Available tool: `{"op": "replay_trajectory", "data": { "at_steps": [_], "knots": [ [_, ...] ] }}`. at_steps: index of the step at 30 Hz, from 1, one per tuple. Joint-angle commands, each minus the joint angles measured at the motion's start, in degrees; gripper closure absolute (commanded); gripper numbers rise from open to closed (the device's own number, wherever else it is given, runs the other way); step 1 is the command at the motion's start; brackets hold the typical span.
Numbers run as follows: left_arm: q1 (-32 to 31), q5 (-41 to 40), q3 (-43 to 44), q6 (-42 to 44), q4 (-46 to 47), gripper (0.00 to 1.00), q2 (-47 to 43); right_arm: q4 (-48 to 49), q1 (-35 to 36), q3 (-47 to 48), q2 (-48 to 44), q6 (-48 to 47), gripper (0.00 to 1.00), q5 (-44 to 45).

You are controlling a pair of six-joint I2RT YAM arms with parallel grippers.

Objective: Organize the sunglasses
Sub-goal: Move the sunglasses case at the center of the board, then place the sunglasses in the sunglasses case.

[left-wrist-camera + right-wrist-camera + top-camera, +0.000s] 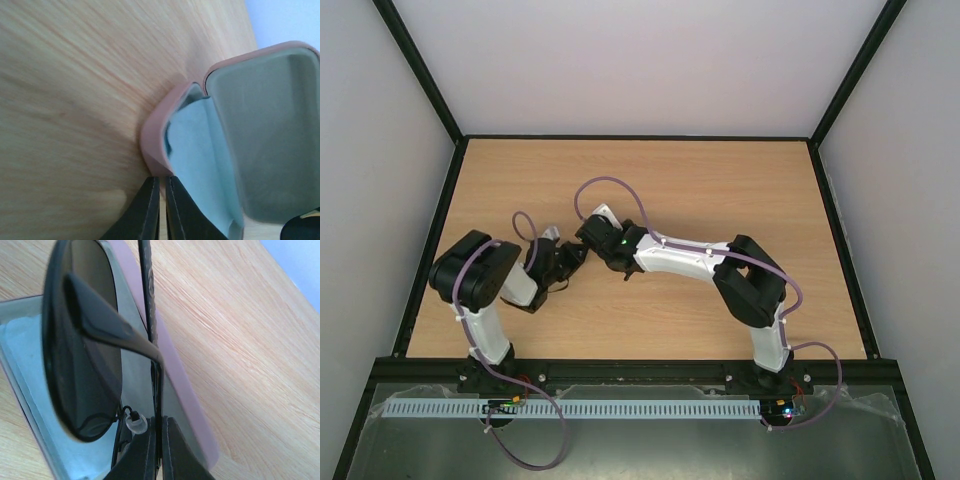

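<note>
So the right claw is clamped tight on the sunglasses, pinching one of the skinny wire arms. The pair hangs right over the open pink case in the middle of the table. I can't tell if a lens is touching the lining yet. The blue cloth is lying in the bottom half of the case. The left claw has its fingers squeezed almost together right at the corner of the case. It looks like it could be nipping the rim to steady it, but honestly I can't tell whether it has the rim or is just parked against it. On handling: these glasses look featherlight, so weight is no problem. That wire arm is thin and springy though, and I'd bet it bends or twists if it's squeezed hard or dragged sideways. Held by one arm like this, the frame can probably swing at the hinge, so expect some wobble going down. The lenses look slick and easy to scratch, so I wouldn't grab there. A better grip, imo, is the bridge or the thicker bit of frame beside a lens, and the cloth should make a soft landing. The case looks stiff but light, and it might skate on the smooth wood if nudged.
</note>
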Motion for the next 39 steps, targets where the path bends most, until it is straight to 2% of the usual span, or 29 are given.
{"op": "replay_trajectory", "data": {
  "at_steps": [1, 6, 10, 18, 28, 39],
  "knots": [
    [-0.5, 1.4, 1.7, -1.5, -0.6, 0.93, 7.9, -0.1, 0.6, 1.6, 0.6, -0.6, 0.99, 4.5],
    [-0.3, 1.7, 6.1, -0.8, -1.5, 0.93, 11.2, -1.8, 0.9, 2.5, 2.7, 1.1, 0.99, 5.6],
    [0.3, 2.8, 7.3, -0.3, -2.3, 0.93, 11.0, -7.8, 1.0, 7.1, 6.0, 5.2, 0.99, 5.9],
    [0.5, 3.3, -3.1, -0.4, 2.9, 0.93, 5.2, -24.1, 1.1, 20.4, 13.7, 18.7, 0.99, 6.2],
    [0.6, 7.7, -10.7, -1.1, 12.2, 0.88, 4.9, -46.0, 1.4, 39.0, 27.8, 30.0, 0.99, 8.1],
    [1.1, 9.8, -14.4, -0.8, 19.4, 0.88, 7.6, -52.3, 1.5, 47.4, 33.4, 33.4, 0.99, 9.3]
  ]
}}
